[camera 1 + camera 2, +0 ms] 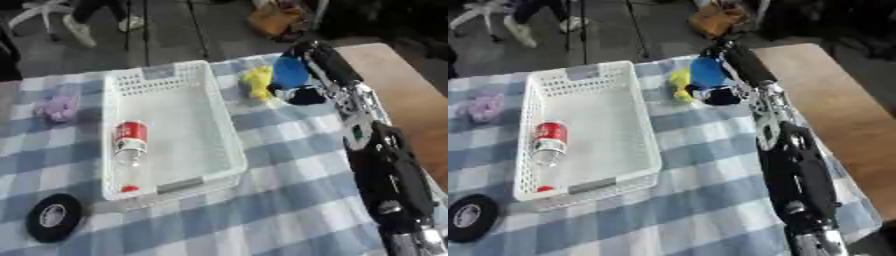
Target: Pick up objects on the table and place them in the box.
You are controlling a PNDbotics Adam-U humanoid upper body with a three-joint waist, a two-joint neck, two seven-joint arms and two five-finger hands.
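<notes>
One hand in view: my right hand (296, 91), arm stretched along the bench's (289, 200) right side. I cannot tell how far its fingers are open; a blue object (289, 72) sits against it, with a yellow toy (257, 82) just left of it. The box (197, 145) lies further left of the hand, holding a bottle (129, 150) with a red label. Beyond the box are a purple object (58, 107) and, nearer me, a tape roll (52, 216).
</notes>
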